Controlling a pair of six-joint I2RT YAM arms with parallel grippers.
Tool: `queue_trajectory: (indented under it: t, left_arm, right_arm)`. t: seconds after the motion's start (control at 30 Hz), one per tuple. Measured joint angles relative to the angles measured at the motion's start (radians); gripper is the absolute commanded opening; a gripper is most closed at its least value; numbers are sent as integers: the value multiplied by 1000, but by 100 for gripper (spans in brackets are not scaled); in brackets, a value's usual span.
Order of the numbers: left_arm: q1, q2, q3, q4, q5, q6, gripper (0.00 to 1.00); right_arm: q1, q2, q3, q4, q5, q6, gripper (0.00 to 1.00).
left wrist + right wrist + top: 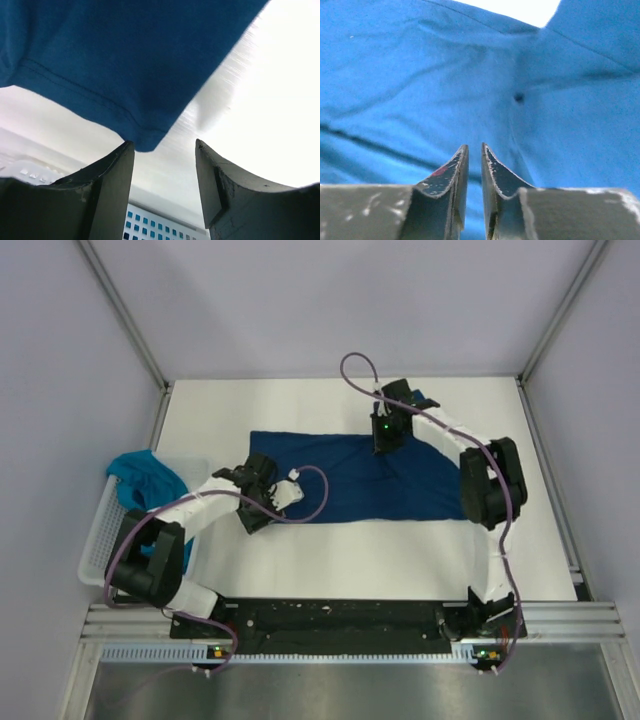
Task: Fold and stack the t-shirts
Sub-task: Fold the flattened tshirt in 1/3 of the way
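Observation:
A dark navy t-shirt (340,480) lies spread flat across the middle of the table, with no print showing. A teal t-shirt (150,480) is bunched in the white basket at the left. My left gripper (256,515) is at the navy shirt's near-left corner. In the left wrist view it (164,142) is open and empty, with the shirt's hemmed corner (125,60) just past the fingertips. My right gripper (388,432) hangs over the shirt's far edge. In the right wrist view it (474,146) is shut, with a slim gap between the jaws, just above the blue cloth (420,75).
The white lattice basket (100,535) stands at the table's left edge beside the left arm; its lattice also shows low in the left wrist view (150,220). Metal frame posts rise at the far corners. Bare white table (380,560) lies between the shirt and the arm bases.

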Motion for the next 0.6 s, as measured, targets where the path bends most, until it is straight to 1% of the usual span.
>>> queue_trajectory:
  t: [0.07,0.13,0.2,0.3,0.37,0.4,0.43,0.5,0.6]
  left_arm:
    - [0,-41,-1,-21,21,11,57]
    - [0,-90,-5,-32,38,30,57]
    - [0,-126,-25,-24,44,46,57]
    - [0,-135,-74,5,32,67,57]
    - [0,-112,-103,31,12,78,56]
    - [0,-94,-114,45,2,83,55]
    - [0,-82,-116,49,-8,85,52]
    - [0,-77,-114,72,-18,89,44]
    - [0,-61,-113,105,-38,89,28]
  right_arm:
    - [-18,-93,-55,-2,1,-4,36]
    - [-67,-245,-151,5,-1,-6,43]
    - [-157,-408,-254,14,3,-5,48]
    - [-356,-607,-408,35,15,-7,50]
    - [-483,-655,-490,41,25,-26,50]
    - [-528,-654,-521,40,27,-42,50]
    - [-549,-646,-541,40,27,-56,50]
    - [-567,-600,-567,22,27,-103,50]
    - [-558,-518,-565,32,23,-163,49]
